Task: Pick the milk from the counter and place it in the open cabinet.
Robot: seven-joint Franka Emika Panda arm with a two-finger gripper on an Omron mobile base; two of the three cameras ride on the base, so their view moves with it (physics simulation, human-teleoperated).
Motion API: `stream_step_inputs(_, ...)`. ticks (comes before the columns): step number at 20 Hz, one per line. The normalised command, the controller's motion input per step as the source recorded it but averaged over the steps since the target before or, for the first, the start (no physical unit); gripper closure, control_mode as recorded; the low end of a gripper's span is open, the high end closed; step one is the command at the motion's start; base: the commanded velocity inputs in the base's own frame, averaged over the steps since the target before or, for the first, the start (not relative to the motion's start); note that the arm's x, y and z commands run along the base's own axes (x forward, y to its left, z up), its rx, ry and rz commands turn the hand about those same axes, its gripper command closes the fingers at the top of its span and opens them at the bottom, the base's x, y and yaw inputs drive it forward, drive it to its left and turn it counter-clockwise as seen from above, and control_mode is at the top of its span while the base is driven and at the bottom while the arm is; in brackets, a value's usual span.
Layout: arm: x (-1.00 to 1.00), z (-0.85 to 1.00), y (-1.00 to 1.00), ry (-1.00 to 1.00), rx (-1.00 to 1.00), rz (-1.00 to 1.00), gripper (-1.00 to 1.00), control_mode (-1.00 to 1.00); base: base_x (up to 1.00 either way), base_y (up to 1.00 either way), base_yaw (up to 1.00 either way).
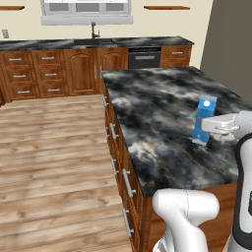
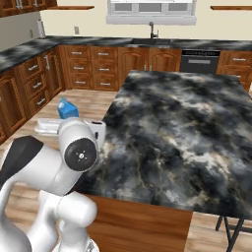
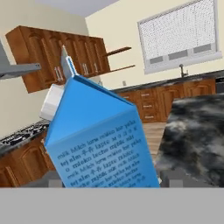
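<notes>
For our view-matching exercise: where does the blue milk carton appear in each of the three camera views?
Left base view: the milk is at the right, at the gripper.
Right base view: its top peeks out at the left, behind the arm.
Hand view: it fills the centre, tilted.
Shared landmark: the marbled counter.

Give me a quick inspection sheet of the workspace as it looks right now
Surface: counter, black-and-grey marbled top, bare.
Job's things: milk, blue carton, upright near the counter's edge, at the gripper; it is off the counter. Open cabinet: nothing seen.
Clutter: nothing seen.
Grippers: gripper with a fingertip on each side of the carton; carton held.
Cables: nothing seen.
Surroundings: wooden floor, sink faucet, window, wall cabinets.
</notes>
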Motion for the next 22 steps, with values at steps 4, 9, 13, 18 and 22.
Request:
stream_step_inputs(4,-0.12,0.0,-0.16,0.01,0.0,-0.13,1.0,-1.0,0.0,0.0,0.0)
stream_step_inputs(9,0.0,0.0,0.0,0.0,0.0,0.0,1.0,-1.0,0.0,0.0,0.0)
stream_step_inputs(13,-0.01,0.0,-0.03,0.0,0.0,0.0,1.0,1.0,0.0,-0.02,-0.06)
stream_step_inputs(18,0.0,0.0,0.0,0.0,0.0,0.0,1.0,1.0,0.0,0.0,-0.85)
stream_step_inputs(22,0.0,0.0,0.0,0.0,0.0,0.0,1.0,1.0,0.0,0.0,-0.99)
